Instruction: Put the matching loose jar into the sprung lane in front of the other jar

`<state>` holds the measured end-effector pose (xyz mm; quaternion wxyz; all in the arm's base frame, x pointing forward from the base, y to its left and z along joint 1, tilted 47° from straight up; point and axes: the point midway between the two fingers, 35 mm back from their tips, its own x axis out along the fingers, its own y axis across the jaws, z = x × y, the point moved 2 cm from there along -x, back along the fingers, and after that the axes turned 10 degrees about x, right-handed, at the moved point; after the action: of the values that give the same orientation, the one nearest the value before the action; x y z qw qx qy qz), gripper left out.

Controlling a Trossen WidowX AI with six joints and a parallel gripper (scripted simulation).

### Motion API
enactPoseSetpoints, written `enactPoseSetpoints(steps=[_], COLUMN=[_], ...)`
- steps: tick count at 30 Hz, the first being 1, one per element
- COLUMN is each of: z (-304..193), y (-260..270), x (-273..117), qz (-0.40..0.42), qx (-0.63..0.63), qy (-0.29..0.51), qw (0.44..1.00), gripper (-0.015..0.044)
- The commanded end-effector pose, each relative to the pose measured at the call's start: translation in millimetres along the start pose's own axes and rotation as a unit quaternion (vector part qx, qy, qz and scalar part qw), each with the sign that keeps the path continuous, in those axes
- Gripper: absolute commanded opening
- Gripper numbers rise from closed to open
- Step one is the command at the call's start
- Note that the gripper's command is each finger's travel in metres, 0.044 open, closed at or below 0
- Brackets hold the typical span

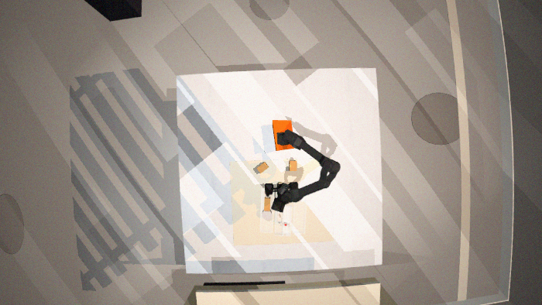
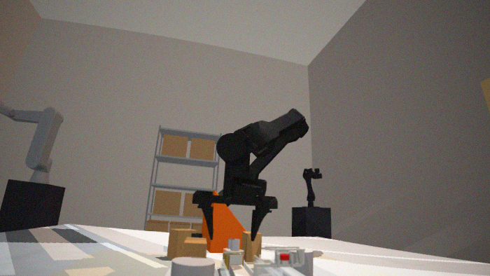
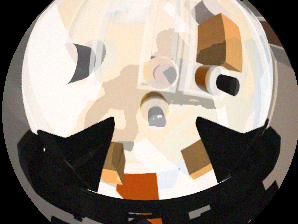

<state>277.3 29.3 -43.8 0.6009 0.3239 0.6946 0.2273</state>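
The loose jar (image 3: 155, 102) (image 2: 234, 258), with a grey lid and yellowish band, stands just outside the sprung lane's low front end. The sprung lane (image 3: 145, 60) holds another jar (image 3: 161, 72), pale-lidded, near its front in the wrist view; the two look alike. My gripper (image 1: 281, 188) (image 2: 232, 239) (image 3: 157, 120) is open and empty, pointing down, its fingertips either side of the loose jar's lid in the image. In the exterior view the tips appear at about lid height; their exact depth is unclear. The arm hides both jars in the top view, and the pusher plate is not clear.
A brown jar (image 3: 202, 76) with a black lid stands beside the lane, next to a cardboard box (image 3: 220, 40) (image 1: 267, 203). Grey cylinders (image 2: 193, 267) (image 2: 308, 263) stand on both sides. Two more boxes (image 1: 293, 166) (image 1: 262, 167) stand near the orange base (image 1: 283, 125). A red part (image 2: 284, 257) shows on the rack.
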Motion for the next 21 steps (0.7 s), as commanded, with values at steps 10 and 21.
enactPoseSetpoints(steps=[10, 21], z=[0, -1], y=[0, 0], x=[20, 37], qz=[0.003, 0.004], qx=[0.004, 0.004], qy=[-0.001, 0.000], qw=[1.000, 1.000], gripper=[0.0440, 0.0440])
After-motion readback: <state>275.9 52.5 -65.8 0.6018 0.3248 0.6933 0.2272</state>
